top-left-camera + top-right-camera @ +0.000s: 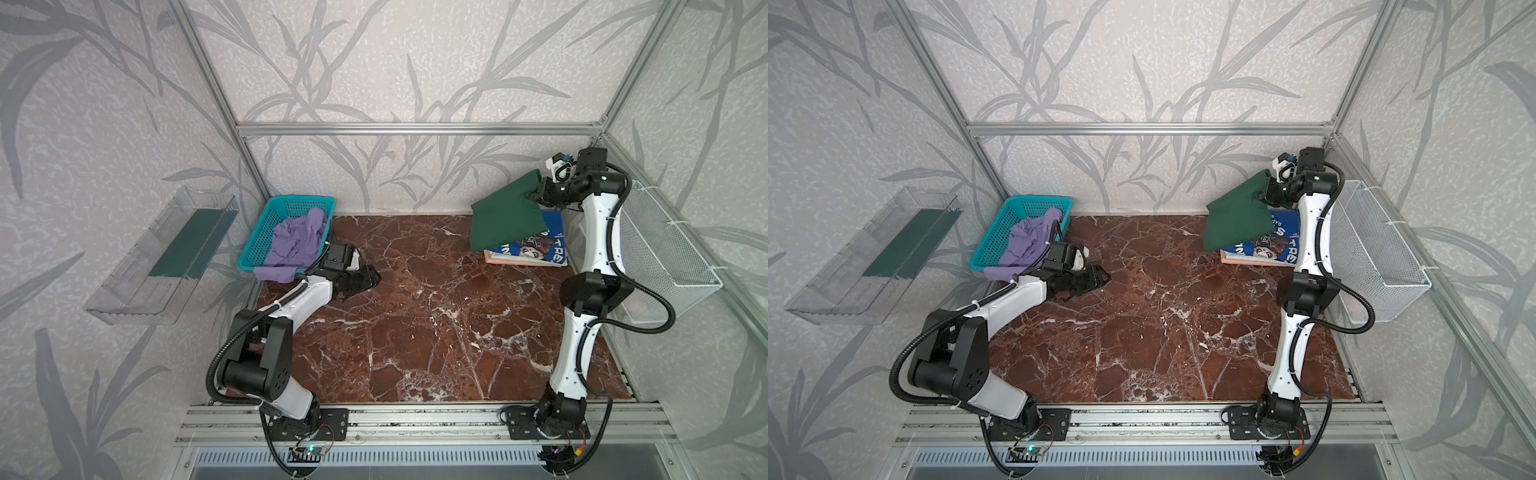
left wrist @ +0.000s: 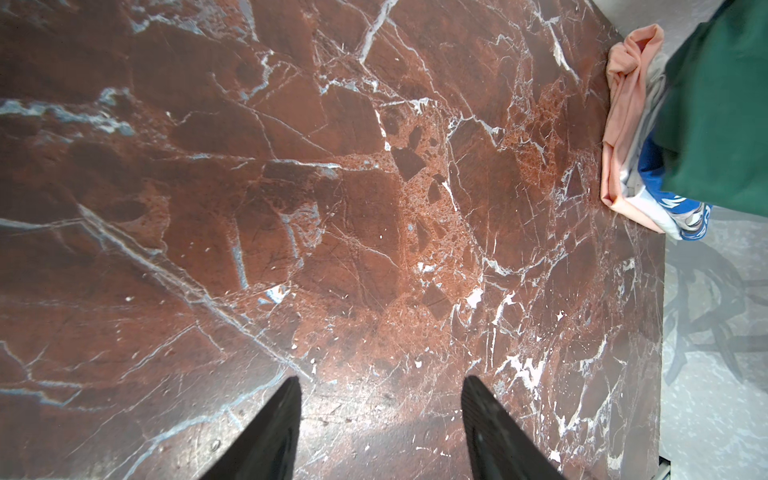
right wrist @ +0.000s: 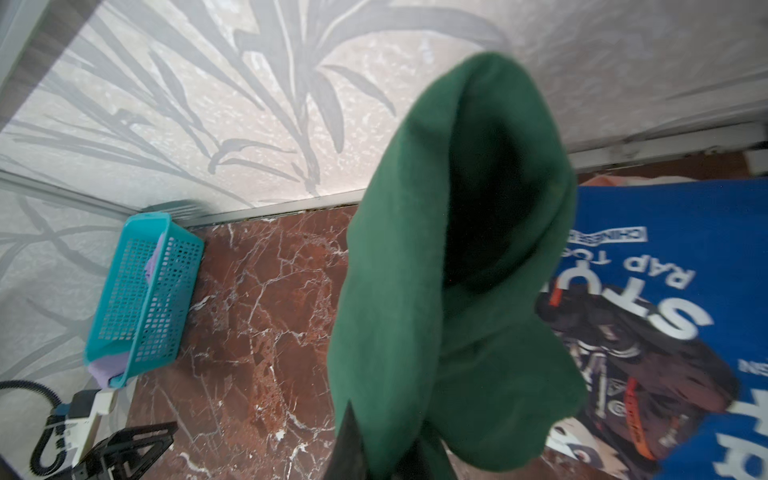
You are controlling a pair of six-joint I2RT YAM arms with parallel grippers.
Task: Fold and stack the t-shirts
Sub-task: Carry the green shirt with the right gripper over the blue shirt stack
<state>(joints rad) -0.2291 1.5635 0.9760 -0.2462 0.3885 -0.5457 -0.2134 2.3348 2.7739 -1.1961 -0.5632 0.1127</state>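
Gripper status, right arm: the right gripper (image 1: 533, 194) is clamped on one edge of the dark green t-shirt (image 1: 507, 220), high above the far right corner of the counter (image 1: 415, 311); in the right wrist view the right gripper (image 3: 386, 453) shows two dark fingers pressed into the green cloth (image 3: 415, 291), which bunches at the grip and widens away from it.

Position of the held garment: folded, it hangs from the jaws in both top views and covers the left part of the stack below; whether its lower edge touches that stack cannot be told.

Stack, far right corner: the royal blue t-shirt (image 1: 540, 247) with white lettering lies flat on top; the peach t-shirt (image 1: 515, 262) lies beneath it, showing as a thin strip along the near edge; the left wrist view shows the peach folds (image 2: 627, 104) resting on the counter beside the green cloth (image 2: 723, 104).

Gripper status, left arm: the left gripper (image 1: 374, 278) is open, low over the counter, just beside the turquoise basket (image 1: 266, 232); in the left wrist view its two fingertips (image 2: 291, 399) stand well apart, with only bare marble between them.

Remaining garment: the lavender t-shirt (image 1: 295, 245) lies crumpled in the basket at the far left; one end spills over the near rim.
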